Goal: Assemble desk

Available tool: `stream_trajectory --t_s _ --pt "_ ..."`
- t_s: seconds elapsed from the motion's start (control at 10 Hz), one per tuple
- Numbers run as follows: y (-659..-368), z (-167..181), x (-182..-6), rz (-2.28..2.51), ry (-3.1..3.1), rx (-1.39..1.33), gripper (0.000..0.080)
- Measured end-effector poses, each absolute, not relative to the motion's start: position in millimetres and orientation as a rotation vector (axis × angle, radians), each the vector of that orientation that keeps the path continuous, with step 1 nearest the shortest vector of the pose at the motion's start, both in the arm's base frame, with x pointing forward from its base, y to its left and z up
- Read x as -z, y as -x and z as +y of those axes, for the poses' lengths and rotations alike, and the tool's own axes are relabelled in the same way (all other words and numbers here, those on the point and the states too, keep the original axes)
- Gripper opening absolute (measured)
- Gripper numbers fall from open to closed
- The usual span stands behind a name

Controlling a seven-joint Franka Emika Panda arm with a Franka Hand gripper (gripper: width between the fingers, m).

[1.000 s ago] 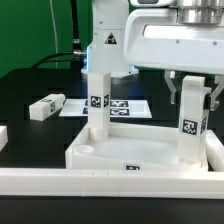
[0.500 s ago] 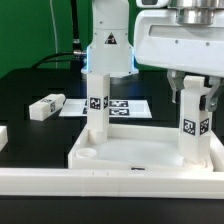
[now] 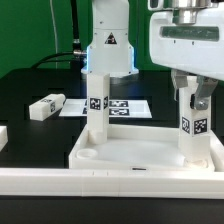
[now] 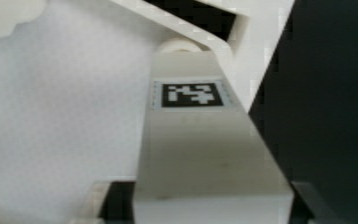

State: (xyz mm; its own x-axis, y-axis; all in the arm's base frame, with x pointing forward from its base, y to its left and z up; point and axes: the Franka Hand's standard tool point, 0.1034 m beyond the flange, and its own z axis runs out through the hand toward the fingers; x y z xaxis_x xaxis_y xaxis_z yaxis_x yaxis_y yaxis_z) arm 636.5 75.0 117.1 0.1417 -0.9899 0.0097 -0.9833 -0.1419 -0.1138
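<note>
1. Clamping job in progress: the pincer [image 3: 194, 100] sits on the upper part of an upright leg [image 3: 192, 135]. The wrist view shows the fingers [image 4: 115, 203] flush against both sides of it [image 4: 202, 140] with no gap visible, so I read the pincer as closed on that leg.
2. The leg stands straight under the pincer, foot in a corner socket of the desk top [image 3: 140, 152]. Can't tell if it is fully seated.
3. The desk top lies below the pincer on the black surface [image 3: 30, 90], against the white border rail [image 3: 60, 183].
4. Across the top from the pincer, a second leg [image 3: 96, 115] stands upright in its corner and looks installed.
5. Well away from the pincer, past that one, a third leg [image 3: 45, 106] lies loose on the surface near the marker board [image 3: 128, 108].
6. Farther out, a white piece [image 3: 3, 136] is cut off at the frame edge. It may be the fourth leg; can't confirm.
7. Progress estimate: one leg in, one being fitted, two to go, so roughly halfway.
</note>
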Motion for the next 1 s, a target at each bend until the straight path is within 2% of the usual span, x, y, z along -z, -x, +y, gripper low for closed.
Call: stream_trajectory --t_s 0.5,0.6,0.7,0.8,0.9,1.0 --pt "-634 80 -116.2 2.305 1.982 0.078 0.0294" --pt "-633 80 -115.6 2.244 2.064 0.075 0.039" --pt "-631 81 -115.7 2.157 2.176 0.054 0.0568" --pt "-632 82 -116.2 2.122 2.214 0.055 0.0568" --pt "-631 84 -115.5 1.976 2.349 0.062 0.0633" --pt "-631 88 -114.7 1.849 2.449 0.069 0.0644"
